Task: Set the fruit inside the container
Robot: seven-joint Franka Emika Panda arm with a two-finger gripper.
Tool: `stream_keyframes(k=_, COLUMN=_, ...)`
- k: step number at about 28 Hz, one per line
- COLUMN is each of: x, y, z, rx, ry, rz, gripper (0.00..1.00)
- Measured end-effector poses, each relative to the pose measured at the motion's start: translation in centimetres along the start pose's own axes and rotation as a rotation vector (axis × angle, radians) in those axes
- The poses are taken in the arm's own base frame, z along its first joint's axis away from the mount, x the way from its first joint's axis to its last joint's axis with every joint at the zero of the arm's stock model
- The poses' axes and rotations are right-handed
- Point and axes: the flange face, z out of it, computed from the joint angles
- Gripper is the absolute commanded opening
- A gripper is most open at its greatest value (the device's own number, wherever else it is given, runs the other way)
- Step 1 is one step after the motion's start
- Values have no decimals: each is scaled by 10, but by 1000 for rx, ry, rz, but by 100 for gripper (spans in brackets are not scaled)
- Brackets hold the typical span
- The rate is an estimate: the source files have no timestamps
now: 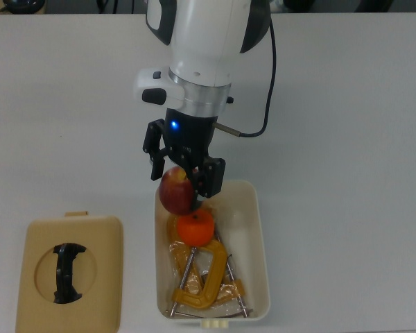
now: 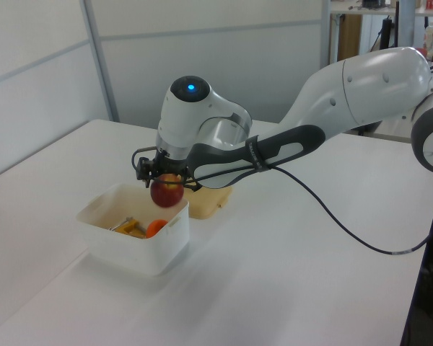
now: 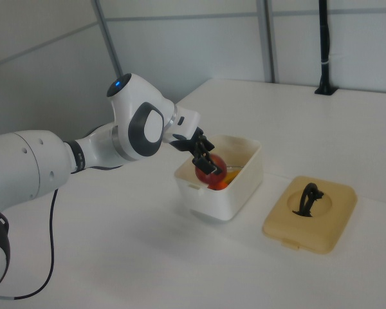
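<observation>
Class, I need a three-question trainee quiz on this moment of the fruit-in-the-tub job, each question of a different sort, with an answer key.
1. True or false: the gripper is holding the red fruit.
2. Multiple choice: where is the orange mandarin? A) on the table beside the lid B) inside the tub C) in the gripper
3. Short answer: in the top view, on which side of the tub does the tan lid lie?

Key
1. False; it is releasing the fruit over the tub's near end.
2. B; it rests among the yellow clamps.
3. On the top view's left, flat on the table.
</observation>
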Motion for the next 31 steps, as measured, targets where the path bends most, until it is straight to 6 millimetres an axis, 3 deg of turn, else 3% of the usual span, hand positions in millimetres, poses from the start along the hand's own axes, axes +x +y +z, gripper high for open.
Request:
stream_keyframes(k=10, x=8, y=-3, z=-10, rx=13, ry=18, rz=-9, gripper=100)
stream_keyframes(k=15, x=18, y=15, z=-20, rx=-20, ry=-97, rz=-123, gripper=100)
stream_keyframes(k=20, x=28, y=51, z=-51, rx=-38, ry=-358, rz=-322, gripper=100)
stream_keyframes(k=22, x=38, y=75, z=-70, rx=-45, ry=-446, rz=-433, gripper=100)
stream_keyframes(k=28, x=66, y=132, z=-108, rx=-39, ry=-563, rz=-650, gripper=100)
stream_keyframes(k=31, x=80, y=154, z=-114, rx=-35, ry=-575, rz=-696, gripper=100)
